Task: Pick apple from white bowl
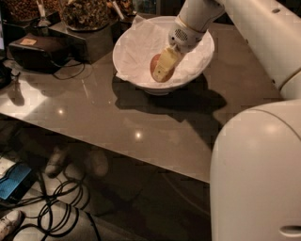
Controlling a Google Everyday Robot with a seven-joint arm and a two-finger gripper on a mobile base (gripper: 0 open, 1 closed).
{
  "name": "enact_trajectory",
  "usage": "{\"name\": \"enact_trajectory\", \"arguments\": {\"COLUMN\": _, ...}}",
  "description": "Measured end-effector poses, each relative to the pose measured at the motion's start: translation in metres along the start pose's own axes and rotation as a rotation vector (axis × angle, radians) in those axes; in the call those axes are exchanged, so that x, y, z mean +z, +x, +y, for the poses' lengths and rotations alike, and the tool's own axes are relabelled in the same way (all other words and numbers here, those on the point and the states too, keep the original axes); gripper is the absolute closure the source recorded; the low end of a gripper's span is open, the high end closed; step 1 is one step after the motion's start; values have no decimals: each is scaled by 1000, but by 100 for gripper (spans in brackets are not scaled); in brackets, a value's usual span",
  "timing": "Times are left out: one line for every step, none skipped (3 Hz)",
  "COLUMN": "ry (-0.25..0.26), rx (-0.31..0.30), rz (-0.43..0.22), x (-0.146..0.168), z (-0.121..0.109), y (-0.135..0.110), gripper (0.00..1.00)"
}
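The white bowl (123, 60) stands on the grey table, lined with crumpled white paper napkins (141, 44). The apple (154, 64) lies inside it, near the centre; only its reddish edges show. My gripper (162, 68) reaches down into the bowl from the upper right. It sits right at the apple and covers most of it. The far side of the apple is hidden behind the gripper.
Dark glass jars of nuts (84, 12) stand behind the bowl at the left, on a dark block. A black device (35, 49) with a cable lies at the far left. My white body (258, 179) fills the lower right. Cables (51, 212) lie on the floor below the table's front edge.
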State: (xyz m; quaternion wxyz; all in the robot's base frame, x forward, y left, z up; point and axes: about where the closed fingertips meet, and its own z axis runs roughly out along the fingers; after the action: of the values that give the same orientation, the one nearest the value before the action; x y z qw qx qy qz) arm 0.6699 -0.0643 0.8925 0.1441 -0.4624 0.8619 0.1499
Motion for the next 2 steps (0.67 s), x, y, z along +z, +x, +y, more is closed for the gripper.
{"name": "enact_trajectory", "arguments": {"ry": -9, "rx": -26, "rz": -12, "x": -9, "z": 12, "y": 2, "gripper": 100}}
{"name": "enact_trajectory", "arguments": {"ry": -16, "rx": -109, "rz": -41, "x": -30, "z": 36, "y": -2, "gripper": 100}}
